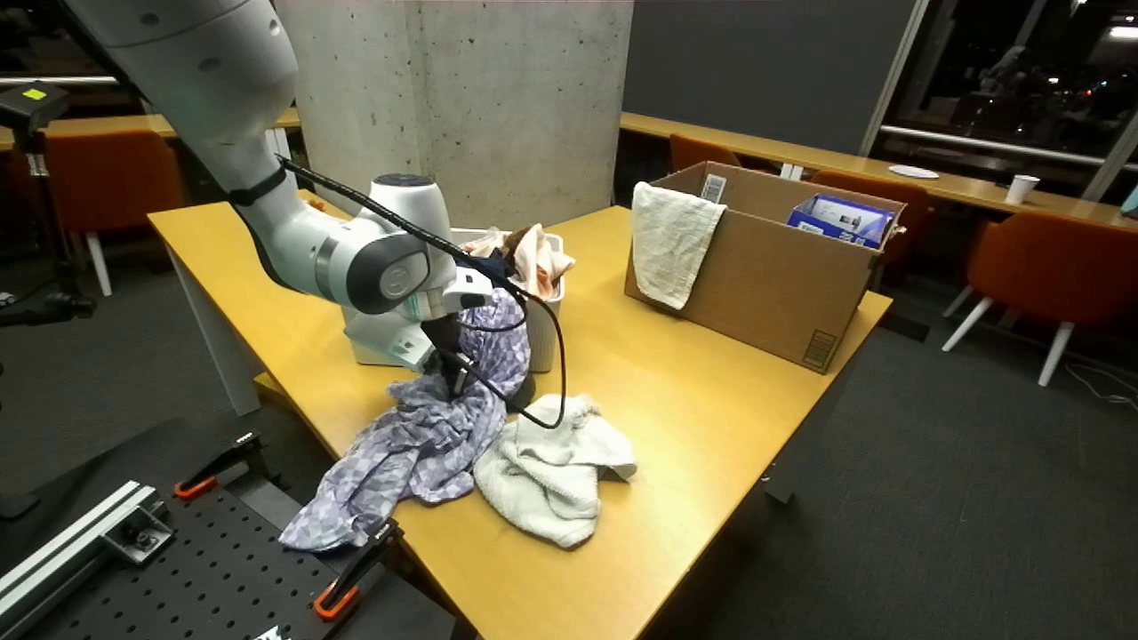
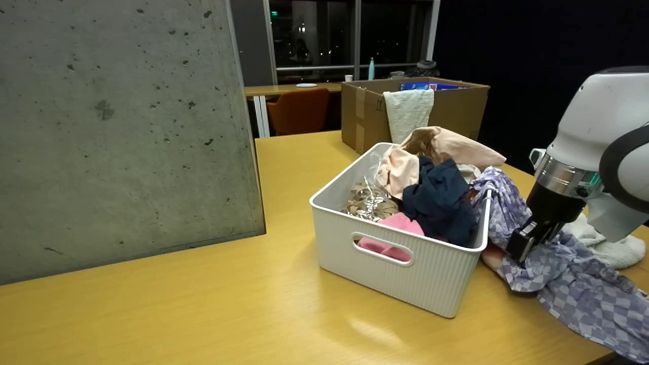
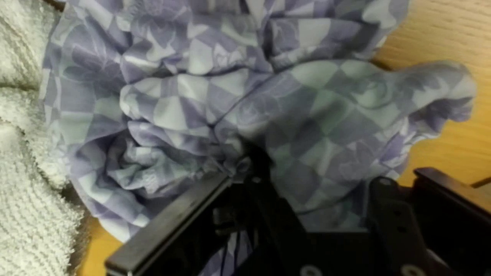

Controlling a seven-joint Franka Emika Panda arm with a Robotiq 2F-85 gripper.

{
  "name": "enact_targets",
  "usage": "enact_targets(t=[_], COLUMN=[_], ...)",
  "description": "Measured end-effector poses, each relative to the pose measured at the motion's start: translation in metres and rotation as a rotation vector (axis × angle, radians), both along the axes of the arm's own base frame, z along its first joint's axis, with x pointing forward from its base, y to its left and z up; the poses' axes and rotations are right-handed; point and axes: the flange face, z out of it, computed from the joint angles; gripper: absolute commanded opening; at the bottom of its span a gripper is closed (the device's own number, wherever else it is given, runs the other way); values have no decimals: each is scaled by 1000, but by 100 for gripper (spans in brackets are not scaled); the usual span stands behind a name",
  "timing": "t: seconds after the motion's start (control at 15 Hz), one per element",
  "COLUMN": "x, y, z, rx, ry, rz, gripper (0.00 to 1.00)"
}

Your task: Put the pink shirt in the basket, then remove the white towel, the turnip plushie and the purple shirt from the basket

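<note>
Jaws apart, my gripper [image 3: 324, 176] sits in the purple shirt [image 1: 427, 444], bunched at the rim of the basket [image 2: 385, 276] & trailing over the bench [image 1: 711, 400] edge by the pegboard [image 1: 204, 578]. I'd pinch a thick fold & lift before pulling, to spare the white towel [image 1: 560, 476] beside it. Pink cloth [image 2: 403, 223] in basket; turnip plushie not ID'd. Carton [image 1: 756, 284] nr far corner: barcode sticker [image 1: 713, 188], blue pack [image 1: 840, 222], text illegible.

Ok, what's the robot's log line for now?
black gripper: open, at purple checked cloth shirt | nubbly white towel: on yellow wooden table | bright pink cloth: inside pale ribbed plastic basket
</note>
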Motion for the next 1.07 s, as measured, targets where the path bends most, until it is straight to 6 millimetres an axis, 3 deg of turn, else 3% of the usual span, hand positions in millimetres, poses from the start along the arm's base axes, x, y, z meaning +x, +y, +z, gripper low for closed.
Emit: enact_targets(t=[0.07,0.4,0.67,1.07], x=[0,-11,-29,-61], y=[1,11,12,22], z=[3,38,88,178], rx=[0,-1,-8,-46], ry=[-4,-37,-91,-174], rz=[1,13,5,-1], gripper=[0,3,3,3])
